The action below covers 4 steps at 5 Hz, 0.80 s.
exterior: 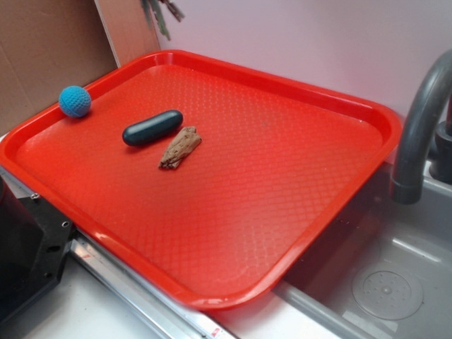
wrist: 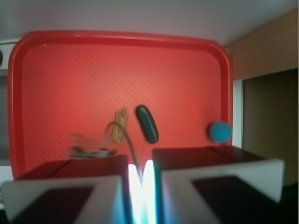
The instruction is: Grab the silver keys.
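The silver keys [exterior: 161,14] dangle at the very top edge of the exterior view, high above the red tray [exterior: 268,183]. In the wrist view my gripper [wrist: 141,170] is shut on their wire ring. The ring arcs up out of the narrow gap between the fingers. The blurred keys [wrist: 88,150] hang to the left, just beyond the left finger [wrist: 70,186]. The gripper body itself is out of the exterior view.
On the tray's left part lie a dark oval case [exterior: 152,128], a brown wood-like chip [exterior: 181,147] beside it and a blue ball [exterior: 74,101] near the rim. A grey faucet [exterior: 420,127] and sink [exterior: 381,282] stand to the right, cardboard [exterior: 42,49] at the upper left behind the tray.
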Tool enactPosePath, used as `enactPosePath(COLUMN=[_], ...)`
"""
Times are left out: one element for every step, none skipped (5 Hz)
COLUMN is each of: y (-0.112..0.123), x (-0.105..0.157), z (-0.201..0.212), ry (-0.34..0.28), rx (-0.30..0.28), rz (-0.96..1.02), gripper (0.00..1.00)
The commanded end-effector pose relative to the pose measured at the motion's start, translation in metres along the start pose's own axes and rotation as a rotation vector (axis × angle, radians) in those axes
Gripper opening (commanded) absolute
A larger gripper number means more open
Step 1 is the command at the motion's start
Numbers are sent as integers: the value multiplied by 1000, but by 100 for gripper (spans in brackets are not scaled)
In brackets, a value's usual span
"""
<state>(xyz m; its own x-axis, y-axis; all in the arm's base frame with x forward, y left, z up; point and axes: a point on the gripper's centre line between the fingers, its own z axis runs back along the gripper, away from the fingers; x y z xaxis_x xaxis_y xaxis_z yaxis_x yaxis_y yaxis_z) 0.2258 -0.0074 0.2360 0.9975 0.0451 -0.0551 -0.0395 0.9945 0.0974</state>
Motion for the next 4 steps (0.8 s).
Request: enactPosePath(y=[11,9,8,10], x=[1,2,1,-1], z=[11,9,8,7], ry=[-105,-137,-139,-120], rx=[-24,-47,-38,-50], rz=[-19,-61,-64,-24], gripper=[0,0,0,0])
